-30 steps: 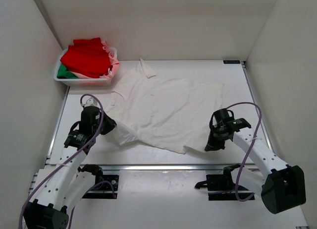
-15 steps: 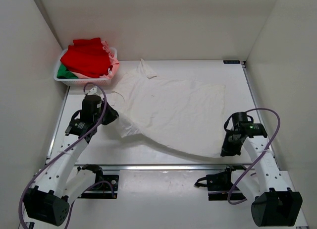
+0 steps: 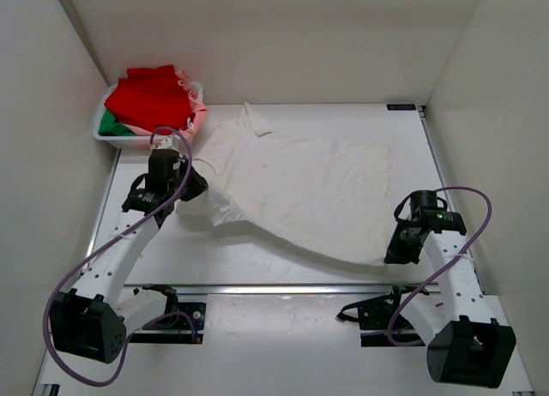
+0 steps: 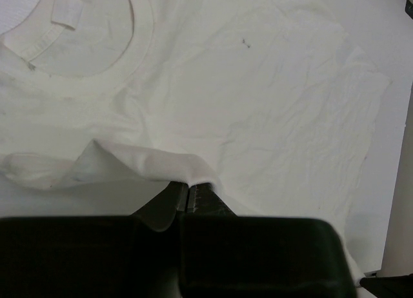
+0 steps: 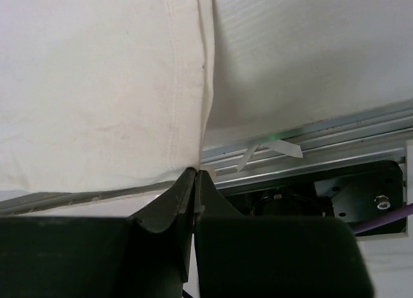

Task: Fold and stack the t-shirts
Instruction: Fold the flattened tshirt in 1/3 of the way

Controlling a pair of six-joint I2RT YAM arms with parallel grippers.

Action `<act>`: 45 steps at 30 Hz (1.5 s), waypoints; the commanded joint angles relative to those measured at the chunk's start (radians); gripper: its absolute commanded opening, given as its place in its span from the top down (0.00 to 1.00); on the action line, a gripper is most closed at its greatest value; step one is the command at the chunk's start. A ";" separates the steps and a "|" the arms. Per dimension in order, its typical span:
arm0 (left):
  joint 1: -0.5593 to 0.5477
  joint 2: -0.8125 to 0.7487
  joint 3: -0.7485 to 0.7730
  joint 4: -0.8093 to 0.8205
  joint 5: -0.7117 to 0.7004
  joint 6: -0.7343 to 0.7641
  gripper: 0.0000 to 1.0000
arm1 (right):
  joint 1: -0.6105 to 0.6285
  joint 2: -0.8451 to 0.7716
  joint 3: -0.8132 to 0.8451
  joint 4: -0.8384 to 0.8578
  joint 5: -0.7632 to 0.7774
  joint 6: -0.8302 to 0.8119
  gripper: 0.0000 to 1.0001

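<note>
We see the off-white t-shirt as soft, matt cloth, finely wrinkled, with a stitched hem. At eleven o'clock the red t-shirt, pink t-shirt and green t-shirt look like equally dull cloth, inside a white mesh plastic basket. The table is smooth matt white. At its six o'clock edge runs a brushed metal rail. The left gripper and right gripper look like matt black plastic, and we find the purple cables slightly glossy.
</note>
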 commanded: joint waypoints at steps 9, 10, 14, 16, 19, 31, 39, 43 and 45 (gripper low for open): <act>0.030 0.182 0.164 0.155 0.018 0.022 1.00 | -0.042 0.127 0.125 0.108 -0.001 -0.015 0.99; 0.031 0.197 0.173 0.164 0.020 0.022 1.00 | -0.054 0.145 0.135 0.111 0.002 -0.024 1.00; 0.030 0.266 0.202 0.196 0.026 0.022 1.00 | -0.069 0.199 0.157 0.137 0.008 -0.036 1.00; 0.028 0.296 0.219 0.208 0.028 0.022 1.00 | -0.078 0.225 0.172 0.152 0.011 -0.040 1.00; 0.030 0.351 0.235 0.230 0.034 0.022 1.00 | -0.080 0.268 0.184 0.175 0.007 -0.038 1.00; 0.034 0.546 0.322 0.288 0.025 0.026 1.00 | -0.079 0.463 0.247 0.289 -0.014 -0.026 1.00; 0.054 0.630 0.362 0.337 0.002 -0.024 0.84 | -0.114 0.562 0.286 0.411 -0.059 0.012 0.97; 0.065 0.707 0.446 0.308 0.009 -0.042 0.57 | -0.138 0.589 0.273 0.471 -0.100 0.054 0.92; 0.065 0.743 0.488 0.305 0.011 -0.053 0.45 | -0.141 0.592 0.251 0.503 -0.114 0.086 0.87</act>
